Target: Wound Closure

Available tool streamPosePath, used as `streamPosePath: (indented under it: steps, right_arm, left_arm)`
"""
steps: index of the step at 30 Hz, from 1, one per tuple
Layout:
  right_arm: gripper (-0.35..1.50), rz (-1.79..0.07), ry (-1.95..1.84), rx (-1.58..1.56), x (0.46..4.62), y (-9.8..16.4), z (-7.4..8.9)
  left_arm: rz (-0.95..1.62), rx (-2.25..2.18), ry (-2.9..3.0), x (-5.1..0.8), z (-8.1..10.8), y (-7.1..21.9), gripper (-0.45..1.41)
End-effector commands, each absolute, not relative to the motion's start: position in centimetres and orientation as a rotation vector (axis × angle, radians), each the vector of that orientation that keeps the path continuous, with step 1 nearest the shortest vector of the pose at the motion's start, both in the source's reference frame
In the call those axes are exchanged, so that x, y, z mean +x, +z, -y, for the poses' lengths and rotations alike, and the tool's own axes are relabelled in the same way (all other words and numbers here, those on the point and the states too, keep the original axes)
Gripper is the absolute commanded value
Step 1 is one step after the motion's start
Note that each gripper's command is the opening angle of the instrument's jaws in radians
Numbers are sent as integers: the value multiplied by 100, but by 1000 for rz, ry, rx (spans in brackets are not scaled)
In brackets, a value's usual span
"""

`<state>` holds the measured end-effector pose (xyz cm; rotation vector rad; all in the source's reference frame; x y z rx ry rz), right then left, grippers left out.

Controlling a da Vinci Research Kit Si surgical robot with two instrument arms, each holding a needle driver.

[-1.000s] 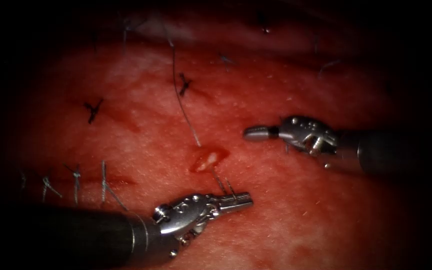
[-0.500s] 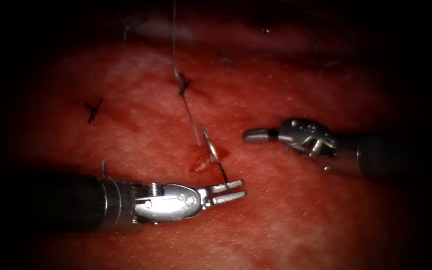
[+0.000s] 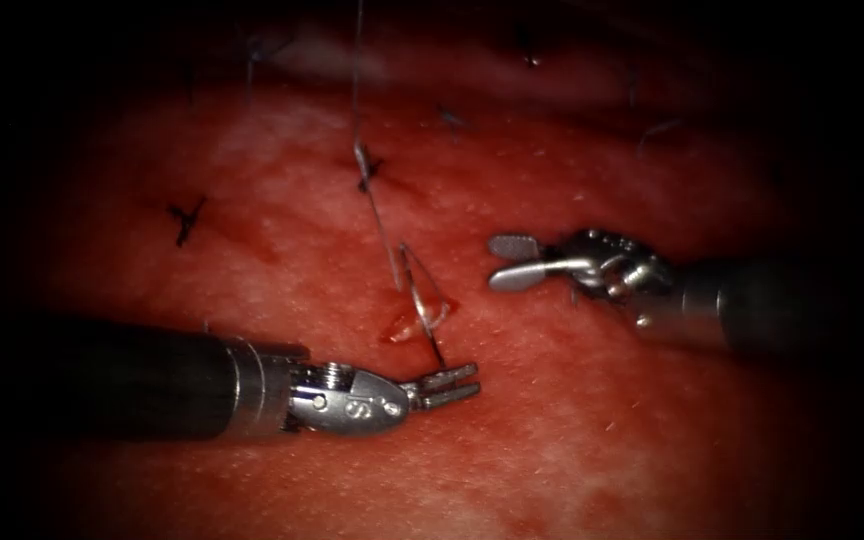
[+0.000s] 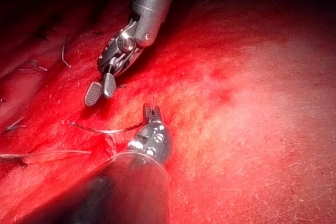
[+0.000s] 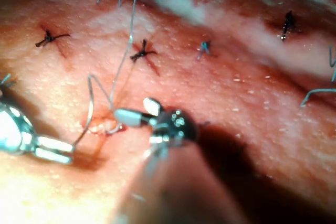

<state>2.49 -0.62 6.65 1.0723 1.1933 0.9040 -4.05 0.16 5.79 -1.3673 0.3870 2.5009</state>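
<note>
My left tool (image 3: 449, 384) reaches in from the left, below the small cut (image 3: 414, 322), its jaws slightly parted at the curved needle (image 3: 420, 303) near one end. The needle arcs up over the cut and comes back down at it. Whether that far end is still in the tissue (image 3: 592, 420) I cannot tell. Thread (image 3: 357, 100) rises from the cut's left edge and leaves the frame. My right tool (image 3: 512, 262) hovers to the right of the cut, open and holding nothing. The right wrist view shows its jaws (image 5: 137, 111) beside the needle (image 5: 89, 98); the left wrist view shows my left tool (image 4: 152, 113).
Tied stitches with short cut ends lie to the left of and beyond the cut, at one knot (image 3: 184, 220) and another (image 3: 367, 168). More knots (image 5: 286, 22) and loose thread ends sit farther back. Red fluid wets the tissue around the cut.
My left tool has lifted and turned, drawing the needle up out of the cut into a standing arc, and the thread now runs straight up. My right tool's jaws have opened.
</note>
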Motion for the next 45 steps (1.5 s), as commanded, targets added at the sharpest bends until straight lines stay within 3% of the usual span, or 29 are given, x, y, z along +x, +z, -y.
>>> streamPosePath:
  steps: [1,32,34,39,41,43,45]
  right_arm:
    - [108,-1190,905,1103,266,665,65]
    - [79,-1136,873,1249,305,653,93]
    - [57,-1136,885,1238,305,654,91]
    - [44,-1136,891,1232,304,655,89]
    - [22,-1136,891,1232,305,655,89]
    - [-35,-1110,867,1213,305,655,91]
    - [-35,-1114,851,1197,306,658,92]
  left_arm:
    - [-399,-1370,2506,-412,-14,584,-45]
    - [-456,-1411,2595,-431,-11,583,-45]
    - [-445,-1419,2603,-432,-7,584,-45]
    - [-443,-1421,2607,-433,-5,585,-45]
    - [-441,-1425,2606,-433,-5,585,-45]
    - [-441,-1426,2606,-434,-5,585,-45]
    - [-446,-1427,2611,-433,-5,584,-45]
